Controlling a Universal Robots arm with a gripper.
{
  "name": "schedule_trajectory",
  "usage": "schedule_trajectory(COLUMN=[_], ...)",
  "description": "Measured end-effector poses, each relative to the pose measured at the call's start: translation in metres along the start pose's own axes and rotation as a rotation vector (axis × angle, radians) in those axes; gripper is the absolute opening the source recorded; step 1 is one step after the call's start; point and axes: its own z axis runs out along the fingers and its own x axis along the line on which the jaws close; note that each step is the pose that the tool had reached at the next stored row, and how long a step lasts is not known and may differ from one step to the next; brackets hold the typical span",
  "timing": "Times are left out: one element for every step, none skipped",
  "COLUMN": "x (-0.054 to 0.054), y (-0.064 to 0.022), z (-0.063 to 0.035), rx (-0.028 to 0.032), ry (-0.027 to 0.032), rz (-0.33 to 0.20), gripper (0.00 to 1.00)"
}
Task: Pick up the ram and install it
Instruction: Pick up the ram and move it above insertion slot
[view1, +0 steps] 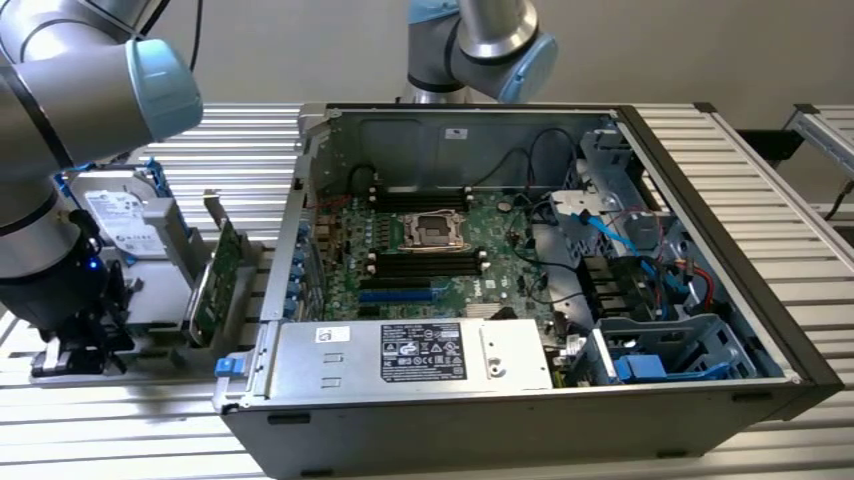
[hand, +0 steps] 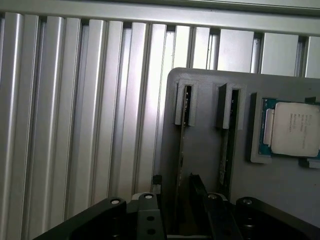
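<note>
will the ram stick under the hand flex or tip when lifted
Probably stiff: the ram is a thin board standing on edge. Likely light, but apt to tip once clear of the slotted holder.

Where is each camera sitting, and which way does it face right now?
Exterior view: off the arm, raised, angled down on the open computer case and slatted table; the arm shows at the exterior view's left.
Wrist view: on the wrist, looking past the gripper onto the grey holder with the ram.
Shared: the holder and the table.
</note>
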Motion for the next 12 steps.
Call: schedule_trajectory(x=[0.0,-0.0001,-0.0002,-0.0003,-0.0004,-0.0006,-0.0007,-0.0007,-0.0007,-0.0008,-0.0008,-0.0008], y=[0.0,-0.0001,-0.0002,-0.0002,-0.0003,-0.0004,-0.0004,-0.0004,-0.0005,-0.0005,-0.0005,-0.0005], z=[-0.0001,-0.0001,-0.0001,-0.0001,-0.0001,-0.0001,-0.0001,-0.0001,-0.0001,-0.0002,-0.0002,-0.0002], rx=[-0.0002,-0.0003,-0.0002,-0.0003,-0.0003,-0.0002,-0.0003,-0.0004,-0.0004,-0.0004,-0.0004,-0.0004], ry=[0.0001,0.0001,0.0001,0.0,0.0,-0.0001,-0.0001,-0.0001,-0.0003,-0.0003,-0.0002,-0.0003], rz=[0.0,0.001,0.002,0.002,0.003,0.004,0.004,0.005,0.006,0.006,0.007,0.007], gripper=[0.36,0.36,0.36,0.36,0.36,0.34,0.28,0.28,0.22,0.15,0.14,0.14])
